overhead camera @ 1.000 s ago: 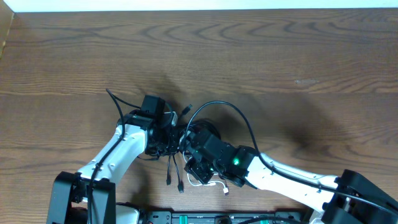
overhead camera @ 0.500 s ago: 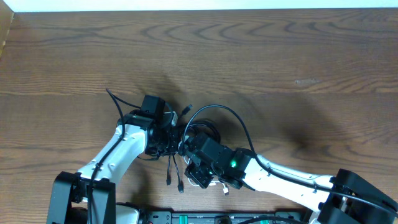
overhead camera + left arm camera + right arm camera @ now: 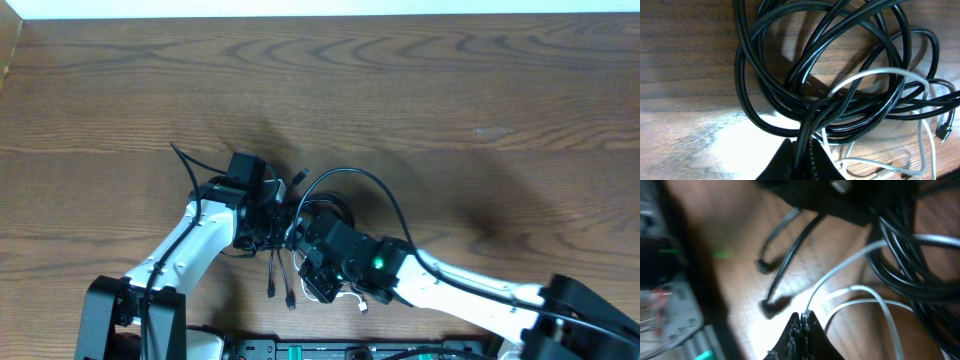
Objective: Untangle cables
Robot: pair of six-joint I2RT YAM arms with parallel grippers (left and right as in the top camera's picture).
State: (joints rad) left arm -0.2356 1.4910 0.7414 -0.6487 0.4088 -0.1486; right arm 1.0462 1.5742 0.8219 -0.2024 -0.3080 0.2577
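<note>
Barely shifted leftward, the white cable (image 3: 855, 257) is pinched by the right gripper (image 3: 802, 322), black cables (image 3: 805, 75) by the left gripper (image 3: 802, 150), tangle unrelieved.

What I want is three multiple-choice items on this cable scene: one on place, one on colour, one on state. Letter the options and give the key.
1. Where does the tangled bundle of black and white cables lie on the brown wooden table?
A. far left corner
B. towards the robot-side edge, between both grippers
C. far right side

2. What colour is the thin cable in the right gripper?
A. red
B. yellow
C. white

3. What state is the left gripper in?
A. shut on a black cable
B. wide open
C. out of view

Key:
1 B, the overhead view shows both arms meeting over it.
2 C, a white strand runs between its fingers.
3 A, its fingers close on a black strand.
</note>
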